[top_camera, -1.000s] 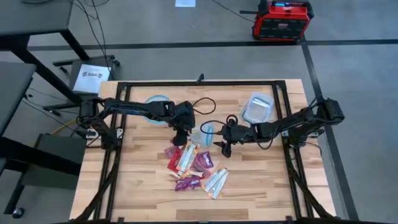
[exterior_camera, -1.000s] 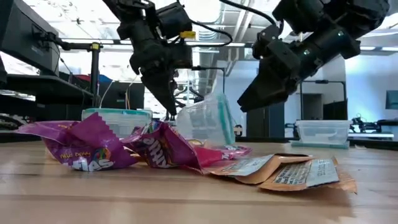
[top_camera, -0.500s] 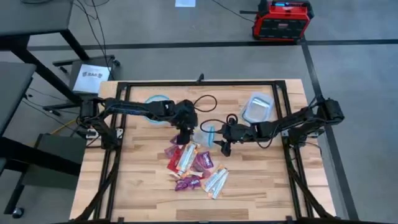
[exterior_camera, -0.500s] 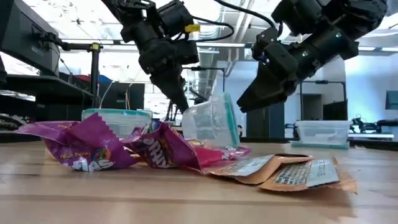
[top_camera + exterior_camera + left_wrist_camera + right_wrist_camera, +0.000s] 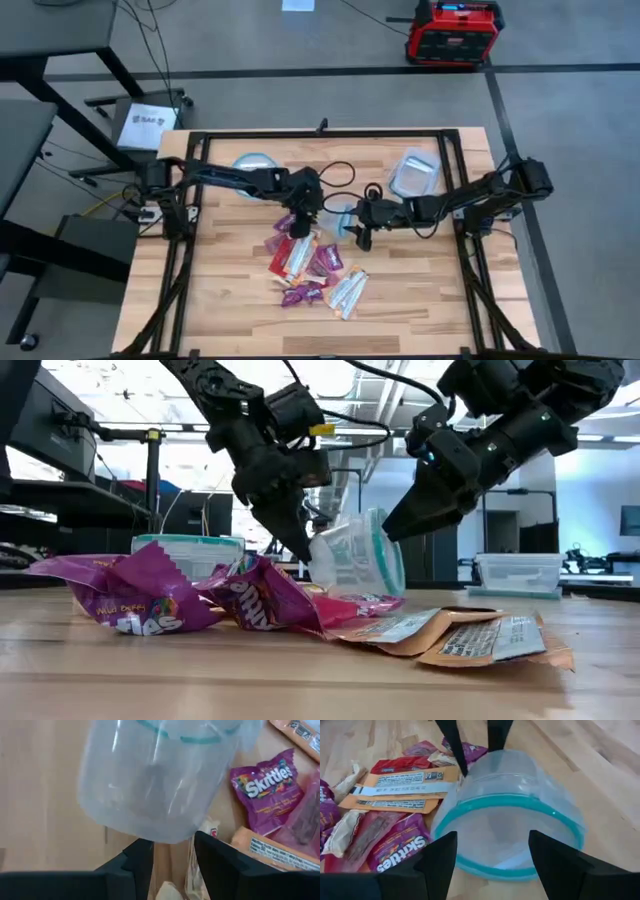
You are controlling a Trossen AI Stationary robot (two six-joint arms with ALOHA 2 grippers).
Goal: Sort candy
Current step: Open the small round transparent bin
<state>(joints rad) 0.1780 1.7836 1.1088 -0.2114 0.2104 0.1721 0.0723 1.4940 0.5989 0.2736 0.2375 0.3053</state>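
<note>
A clear round container with a teal rim [image 5: 337, 215] lies tipped on its side [image 5: 352, 555] at the table's middle, its lower wall on the candy and the wood. The candy [image 5: 312, 268] lies in a heap just nearer: purple packets [image 5: 130, 600], red ones, orange-white bars [image 5: 400, 790] and pale wrappers. My left gripper [image 5: 305, 208] is open at the container's closed base [image 5: 150, 795]. My right gripper [image 5: 360, 230] is open at the mouth, a finger on each side of the rim [image 5: 515, 810]. My left gripper touches the container's base end with its open fingertips [image 5: 302, 550], which slant down from the table's left; one tip [image 5: 464, 770] meets the base edge. The container lies tilted, mouth toward my right gripper. My right gripper: whether its fingers touch the rim, I cannot tell.
A round blue-rimmed container [image 5: 252, 165] stands at the far left of the table's middle and a squarish clear one [image 5: 413, 173] at the far right. A black cable [image 5: 335, 185] loops behind the grippers. Bare wood lies along the near edge and both sides.
My left gripper has gone toward the table's right and down against the tipped container. The container has slid toward my right gripper and turned its mouth more that way, still on its side.
</note>
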